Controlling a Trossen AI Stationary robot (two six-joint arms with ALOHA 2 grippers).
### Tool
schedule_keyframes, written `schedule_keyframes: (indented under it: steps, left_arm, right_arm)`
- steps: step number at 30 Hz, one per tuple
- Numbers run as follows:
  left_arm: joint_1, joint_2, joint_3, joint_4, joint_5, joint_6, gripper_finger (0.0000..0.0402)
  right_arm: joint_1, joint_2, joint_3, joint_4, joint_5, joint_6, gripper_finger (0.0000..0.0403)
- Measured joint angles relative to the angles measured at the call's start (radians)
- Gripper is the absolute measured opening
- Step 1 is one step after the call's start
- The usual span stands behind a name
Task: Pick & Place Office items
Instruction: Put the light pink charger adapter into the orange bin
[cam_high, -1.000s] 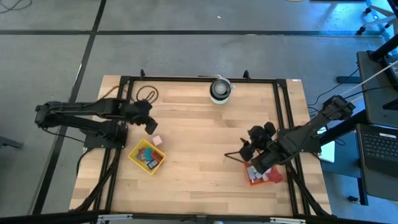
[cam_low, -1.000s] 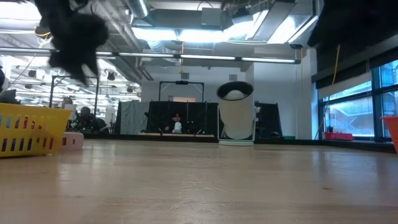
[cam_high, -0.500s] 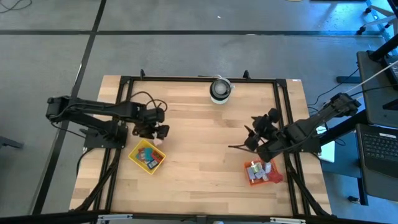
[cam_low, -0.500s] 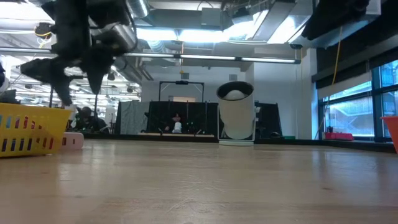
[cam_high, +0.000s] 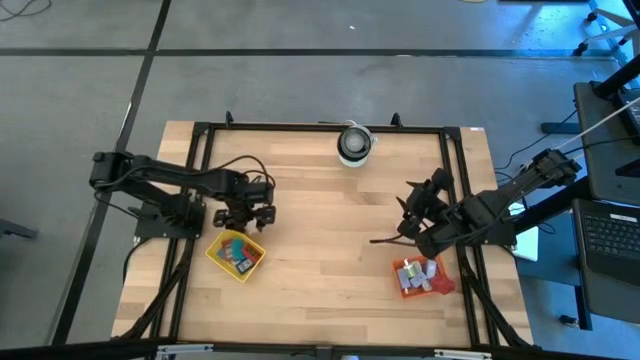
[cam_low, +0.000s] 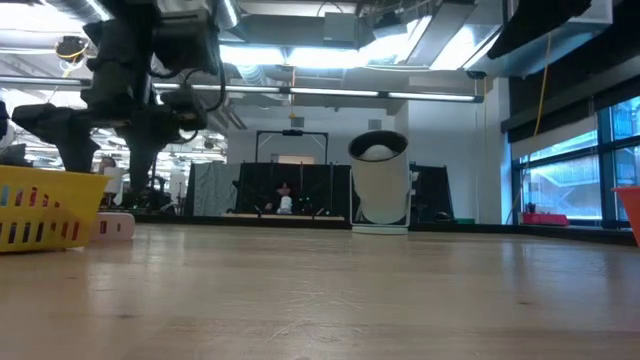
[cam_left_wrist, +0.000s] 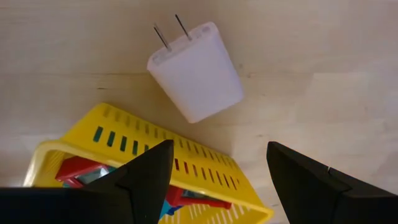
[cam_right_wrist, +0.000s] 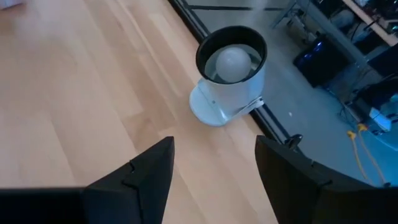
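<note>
Table (cam_high: 320, 210): yellow basket (cam_left_wrist: 124, 149) left, orange basket (cam_high: 422, 277) right, both holding small office items.
Left gripper (cam_left_wrist: 214, 177) wide, over white plug adapter (cam_left_wrist: 196, 71) beside yellow basket.
Right gripper (cam_right_wrist: 211, 171) parted, empty.
Adapter likely light, rigid, smooth; grip flat sides.

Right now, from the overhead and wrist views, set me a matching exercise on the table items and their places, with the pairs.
Things:
1. yellow tray
2. orange tray
3. white lamp-like device
4. white plug adapter

Places:
A. far edge of the table
B. ahead of the open left gripper, beside the yellow tray
C. near the right arm
D. near the left arm

Pairs: 1-D, 2-C, 3-A, 4-B
</note>
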Motion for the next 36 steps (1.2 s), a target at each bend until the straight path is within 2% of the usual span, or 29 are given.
schedule_keyframes:
  steps: [10,23,30,36]
  left_arm:
    - [0.053,0.039,0.000,-0.004,-0.006,-0.013,0.0255]
    - [0.174,0.168,0.000,-0.004,0.030,0.142,0.0258]
    - [0.191,0.204,0.000,0.031,0.027,0.147,0.0262]
    - [0.193,0.231,-0.001,0.028,0.023,0.181,0.0261]
  right_arm:
    - [-0.019,0.000,0.000,0.002,0.017,-0.058,0.0224]
    - [0.016,-0.001,0.000,0.006,-0.004,-0.048,0.0220]
    - [0.048,-0.001,0.000,0.007,-0.018,-0.026,0.0193]
    - [0.052,-0.001,0.000,0.009,-0.020,-0.019,0.0196]
